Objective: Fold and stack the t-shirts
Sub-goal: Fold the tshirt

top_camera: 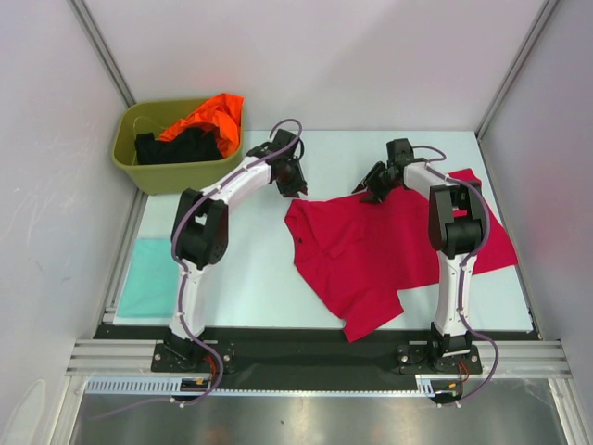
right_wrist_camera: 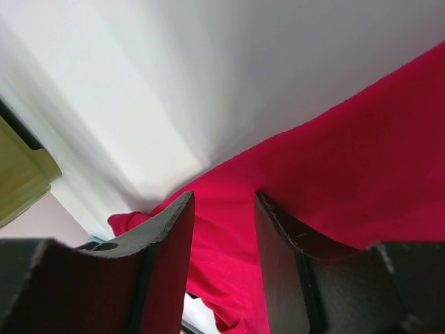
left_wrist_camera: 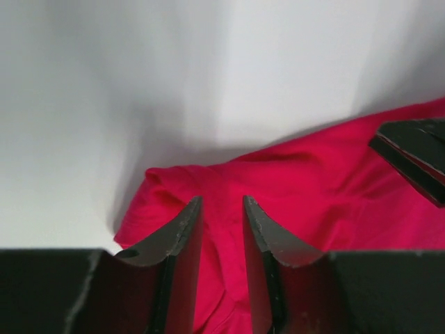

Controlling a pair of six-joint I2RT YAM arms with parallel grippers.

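Observation:
The crimson-red t-shirt (top_camera: 389, 246) lies spread and rumpled on the table's right half. My left gripper (top_camera: 295, 185) is at the shirt's far left corner. In the left wrist view its jaws (left_wrist_camera: 222, 209) stand a narrow gap apart over the red cloth (left_wrist_camera: 292, 188), with a crease running between them. My right gripper (top_camera: 371, 190) is at the shirt's far edge, with jaws (right_wrist_camera: 224, 205) apart astride the red cloth (right_wrist_camera: 348, 160). A pale teal folded t-shirt (top_camera: 148, 276) lies at the near left. The orange t-shirt (top_camera: 211, 116) and the black t-shirt (top_camera: 176, 146) sit in the tub.
The olive-green tub (top_camera: 176, 171) stands at the far left corner. White walls close in the table at the back and both sides. The right gripper's tip shows at the right edge of the left wrist view (left_wrist_camera: 414, 156).

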